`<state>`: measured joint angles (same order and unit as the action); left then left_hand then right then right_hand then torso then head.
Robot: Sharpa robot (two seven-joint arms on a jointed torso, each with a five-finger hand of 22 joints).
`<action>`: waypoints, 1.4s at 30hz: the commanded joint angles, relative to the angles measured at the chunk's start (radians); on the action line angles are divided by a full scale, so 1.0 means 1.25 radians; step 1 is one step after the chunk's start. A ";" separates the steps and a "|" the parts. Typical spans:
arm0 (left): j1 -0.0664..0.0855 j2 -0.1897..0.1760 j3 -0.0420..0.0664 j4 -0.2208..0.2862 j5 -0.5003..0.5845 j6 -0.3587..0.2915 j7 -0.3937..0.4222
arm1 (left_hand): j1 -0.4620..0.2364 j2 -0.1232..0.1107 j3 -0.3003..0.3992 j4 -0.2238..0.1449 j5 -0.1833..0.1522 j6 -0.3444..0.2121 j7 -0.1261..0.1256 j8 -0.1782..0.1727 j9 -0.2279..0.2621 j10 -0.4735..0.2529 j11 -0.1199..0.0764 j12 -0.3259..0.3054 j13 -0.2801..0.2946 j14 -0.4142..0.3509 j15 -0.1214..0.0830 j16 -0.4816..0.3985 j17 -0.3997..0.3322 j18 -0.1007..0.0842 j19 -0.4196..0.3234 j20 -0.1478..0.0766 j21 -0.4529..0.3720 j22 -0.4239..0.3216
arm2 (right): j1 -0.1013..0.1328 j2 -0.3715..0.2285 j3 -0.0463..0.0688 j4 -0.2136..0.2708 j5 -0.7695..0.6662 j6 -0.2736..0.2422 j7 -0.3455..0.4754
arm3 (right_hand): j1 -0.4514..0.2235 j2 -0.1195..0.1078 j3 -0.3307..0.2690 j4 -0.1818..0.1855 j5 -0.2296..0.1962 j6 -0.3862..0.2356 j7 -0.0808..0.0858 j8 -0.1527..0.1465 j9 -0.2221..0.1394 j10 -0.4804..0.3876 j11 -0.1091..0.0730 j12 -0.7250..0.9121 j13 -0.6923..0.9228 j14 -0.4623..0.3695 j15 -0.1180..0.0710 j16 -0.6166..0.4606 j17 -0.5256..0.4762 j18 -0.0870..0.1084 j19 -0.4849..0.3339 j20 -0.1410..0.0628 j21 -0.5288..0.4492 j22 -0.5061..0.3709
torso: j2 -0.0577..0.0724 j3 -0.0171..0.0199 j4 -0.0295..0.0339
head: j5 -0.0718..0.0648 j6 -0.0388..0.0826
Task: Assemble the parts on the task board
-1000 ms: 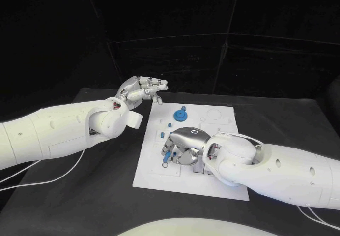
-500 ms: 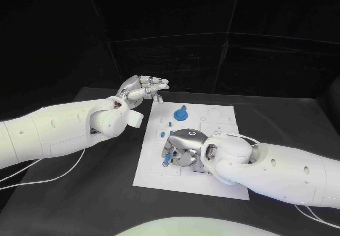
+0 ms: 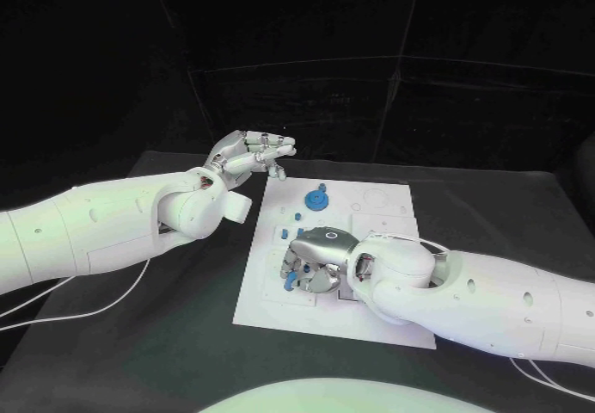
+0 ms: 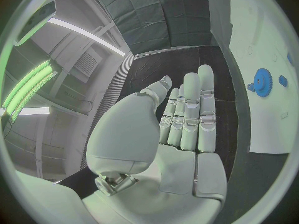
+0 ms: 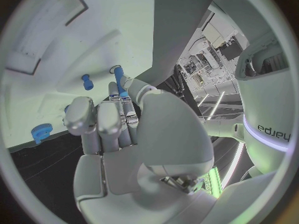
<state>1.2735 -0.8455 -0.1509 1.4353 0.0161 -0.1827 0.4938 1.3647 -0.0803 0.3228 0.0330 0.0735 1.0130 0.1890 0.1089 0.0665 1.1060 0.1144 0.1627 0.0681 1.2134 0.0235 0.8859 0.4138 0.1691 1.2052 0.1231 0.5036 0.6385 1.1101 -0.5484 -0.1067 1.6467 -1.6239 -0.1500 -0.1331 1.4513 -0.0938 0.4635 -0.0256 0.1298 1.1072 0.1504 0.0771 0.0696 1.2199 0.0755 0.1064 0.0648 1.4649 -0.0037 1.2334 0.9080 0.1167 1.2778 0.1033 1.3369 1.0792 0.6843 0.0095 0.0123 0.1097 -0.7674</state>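
Peg [image 5: 117,79] tip in view.

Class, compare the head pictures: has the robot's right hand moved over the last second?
Yes, slightly. The right hand has crept toward the task board's near left part, away from the blue gear.

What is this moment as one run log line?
right hand: holds blue peg over task board | left hand: raised, holding nothing | blue gear: on board

White task board [image 3: 372,320] on black surface [image 3: 149,344]. Blue gear [image 3: 317,201], small blue pegs [image 3: 284,234] on the board. Blue peg [image 5: 118,79] at the silver right robot hand [image 3: 313,262]. Left robot hand [image 3: 252,155] silver. Both arms white, plain, no pattern.
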 commanded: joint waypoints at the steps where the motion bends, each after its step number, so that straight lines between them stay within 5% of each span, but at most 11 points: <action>1: 0.001 0.000 0.001 0.002 0.002 0.009 0.005 | 0.008 0.001 0.002 -0.004 0.003 -0.002 0.000 0.000 0.001 -0.003 0.000 0.002 0.000 -0.002 0.002 0.002 -0.001 0.011 0.004 0.000 -0.005 -0.001 | -0.001 0.003 0.000 -0.002 -0.024 0.016 -0.014 | -0.007 -0.001 0.003 -0.001 0.005 -0.002 0.007 -0.005 0.000 -0.001 0.006 -0.004 0.001 0.000 0.002 0.000 -0.001 -0.011 -0.005 0.001 0.001 -0.001 | 0.000 0.0001 0.0000 | 0.001 -0.001; 9: 0.001 -0.002 0.001 0.003 0.002 0.009 0.005 | 0.008 0.001 0.002 -0.004 0.003 -0.002 0.000 0.000 0.001 -0.003 0.000 0.002 0.000 -0.002 0.002 0.002 -0.001 0.011 0.004 0.000 -0.005 -0.001 | -0.003 0.008 0.000 -0.007 -0.038 0.039 -0.028 | -0.007 -0.001 0.004 -0.001 0.005 -0.002 0.007 -0.005 0.000 -0.001 0.006 -0.004 0.001 0.000 0.002 0.000 -0.001 -0.011 -0.005 0.001 0.001 -0.001 | 0.000 0.0004 -0.0002 | 0.002 -0.002; 27: 0.001 -0.003 0.001 0.004 0.002 0.009 0.004 | 0.008 0.001 0.002 -0.004 0.003 -0.002 0.000 0.000 0.001 -0.003 0.000 0.002 0.000 -0.002 0.002 0.002 -0.001 0.011 0.004 0.000 -0.005 -0.001 | -0.008 0.011 0.000 0.001 -0.062 0.019 -0.032 | -0.009 -0.001 0.005 -0.001 0.005 -0.002 0.007 -0.006 0.000 -0.001 0.006 -0.006 0.001 -0.001 0.002 -0.001 -0.003 -0.010 -0.006 0.002 0.000 -0.002 | 0.000 0.0007 -0.0005 | 0.004 -0.004; 34: 0.001 -0.003 0.001 0.004 0.002 0.009 0.003 | 0.008 0.001 0.002 -0.004 0.003 -0.002 0.000 0.000 0.001 -0.003 0.000 0.002 0.000 -0.002 0.002 0.002 -0.001 0.011 0.004 0.000 -0.005 -0.001 | -0.008 0.018 0.000 -0.001 -0.062 0.024 -0.027 | -0.051 -0.030 -0.001 0.007 0.016 -0.053 0.023 -0.014 -0.006 -0.045 0.023 -0.035 -0.002 -0.006 0.015 -0.010 -0.021 -0.007 -0.023 0.012 -0.011 -0.024 | 0.000 0.0003 0.0009 | 0.005 -0.005; 42: 0.001 -0.004 0.001 0.005 0.002 0.009 0.002 | 0.008 0.001 0.002 -0.004 0.003 -0.002 0.000 0.000 0.001 -0.003 0.000 0.002 0.000 -0.002 0.002 0.002 -0.001 0.011 0.004 0.000 -0.005 -0.001 | -0.009 0.022 0.000 -0.002 -0.058 0.014 -0.023 | -0.069 -0.042 -0.011 0.011 0.010 -0.105 0.019 -0.014 -0.006 -0.055 0.024 -0.032 0.000 -0.007 0.017 -0.010 -0.023 -0.005 -0.026 0.017 -0.015 -0.029 | 0.000 0.0001 -0.0001 | 0.005 -0.005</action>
<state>1.2737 -0.8499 -0.1509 1.4390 0.0161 -0.1818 0.4928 1.3647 -0.0803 0.3228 0.0330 0.0734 1.0130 0.1890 0.1089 0.0665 1.1060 0.1144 0.1627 0.0681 1.2134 0.0235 0.8859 0.4138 0.1691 1.2052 0.1231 0.5036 0.6387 1.0987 -0.5226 -0.1071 1.6426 -1.6931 -0.1267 -0.1686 1.3725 -0.1453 0.4526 -0.0143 0.1458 0.9878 0.1756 0.0634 0.0634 1.1609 0.1053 0.0653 0.0630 1.4579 0.0108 1.2254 0.8799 0.1165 1.2505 0.1230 1.3241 1.0451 0.6843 0.0099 0.0123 0.1161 -0.7739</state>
